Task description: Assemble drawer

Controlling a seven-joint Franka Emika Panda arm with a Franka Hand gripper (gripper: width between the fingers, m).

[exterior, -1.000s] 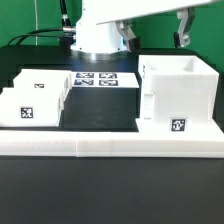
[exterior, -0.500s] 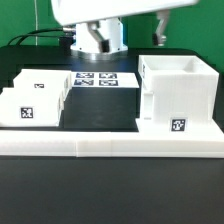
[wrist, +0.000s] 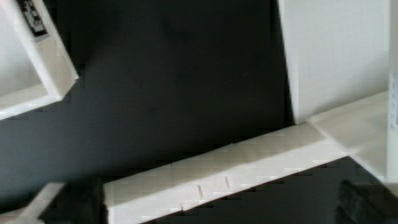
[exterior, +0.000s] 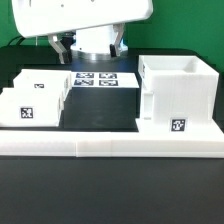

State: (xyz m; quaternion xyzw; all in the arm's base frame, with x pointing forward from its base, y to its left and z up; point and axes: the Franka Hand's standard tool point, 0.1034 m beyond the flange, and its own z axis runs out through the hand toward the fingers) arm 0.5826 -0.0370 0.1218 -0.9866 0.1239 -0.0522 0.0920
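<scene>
The drawer's large hollow white shell [exterior: 180, 95] stands at the exterior view's right, with a tag on its front. Two flat white boxes [exterior: 30, 100] with tags lie at the left, one in front of the other. My gripper [exterior: 62, 45] hangs high at the back left under the arm's white body, well above the parts. In the wrist view the gripper [wrist: 217, 205] is open and empty, its dark fingertips [wrist: 71, 200] far apart. That view also shows the shell [wrist: 347, 60] and an edge of a flat box [wrist: 27, 60] far below.
The long low white L-shaped rail [exterior: 110, 145] runs along the front and shows in the wrist view [wrist: 231, 170]. The marker board [exterior: 98, 80] lies at the back between the boxes and the shell. The arm's base [exterior: 95, 42] stands behind it.
The arm has swung toward the exterior view's left. The gripper moved from the upper right above the shell to the upper left. No part has moved.
</scene>
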